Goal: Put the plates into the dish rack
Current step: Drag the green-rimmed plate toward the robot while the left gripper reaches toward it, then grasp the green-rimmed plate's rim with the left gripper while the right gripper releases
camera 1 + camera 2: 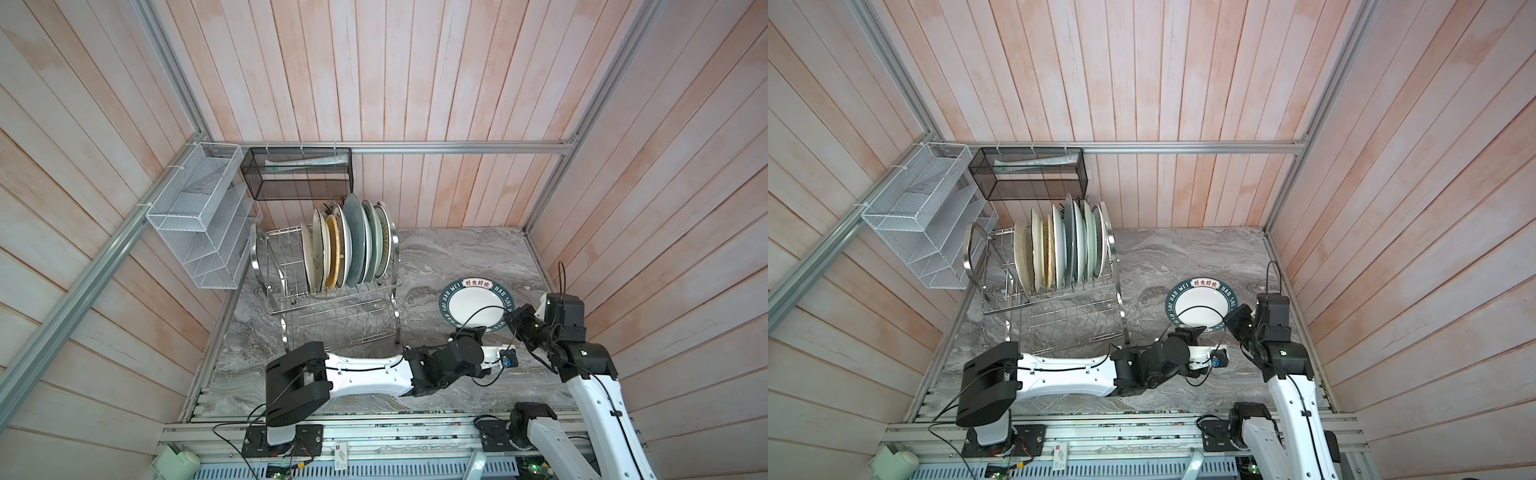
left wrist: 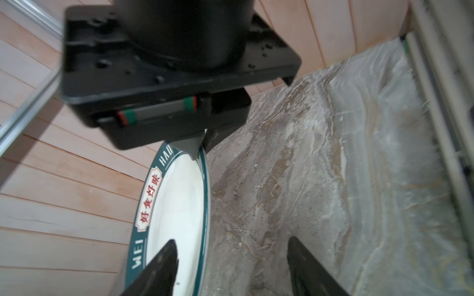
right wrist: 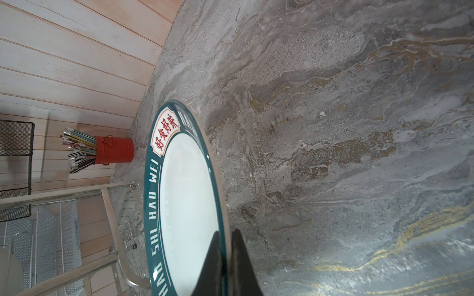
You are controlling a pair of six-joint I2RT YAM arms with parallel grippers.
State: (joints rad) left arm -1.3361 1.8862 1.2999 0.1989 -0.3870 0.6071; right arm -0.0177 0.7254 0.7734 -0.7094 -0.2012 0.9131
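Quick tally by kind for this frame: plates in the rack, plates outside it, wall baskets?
Plates standing in the dish rack: 7 told apart, woven disc included; overlap may hide more
Outside it: 1, green-rimmed plate in the right gripper
Wall baskets: 2, white basket and black basket
Total: 10

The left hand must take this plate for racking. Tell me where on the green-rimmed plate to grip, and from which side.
Pinch the rim of the green-rimmed plate with the left hand, coming edge-on from the side opposite the right hand, which pinches the right rim. The plate is thin and wide, so only its rim fits between fingers.
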